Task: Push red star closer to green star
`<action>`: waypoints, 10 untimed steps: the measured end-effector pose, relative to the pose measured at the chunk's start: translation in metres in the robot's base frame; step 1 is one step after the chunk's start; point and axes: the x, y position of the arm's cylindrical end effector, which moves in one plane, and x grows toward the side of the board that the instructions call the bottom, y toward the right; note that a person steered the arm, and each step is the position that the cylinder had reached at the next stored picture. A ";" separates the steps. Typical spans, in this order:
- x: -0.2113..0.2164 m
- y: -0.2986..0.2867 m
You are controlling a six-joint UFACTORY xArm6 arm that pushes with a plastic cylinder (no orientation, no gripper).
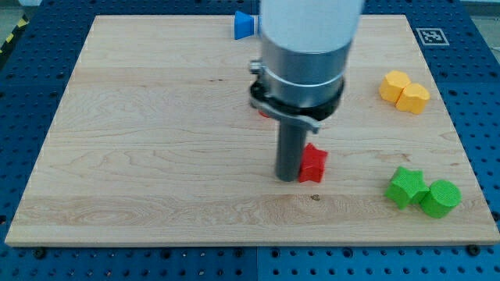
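Observation:
The red star [314, 164] lies on the wooden board [156, 140] a little right of centre, toward the view's bottom. My tip [289, 178] rests on the board touching the red star's left side. The green star [406, 187] sits at the view's lower right, well to the right of the red star, touching a green cylinder [441, 198] on its right.
Two yellow blocks [405, 91] sit together at the right edge. A blue block [244, 25] is at the top edge, partly hidden by the arm. A sliver of another red block [262, 114] shows behind the arm's body [301, 55].

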 end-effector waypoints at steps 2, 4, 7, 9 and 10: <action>-0.035 0.034; -0.052 0.076; -0.027 0.096; -0.041 0.036; -0.068 -0.045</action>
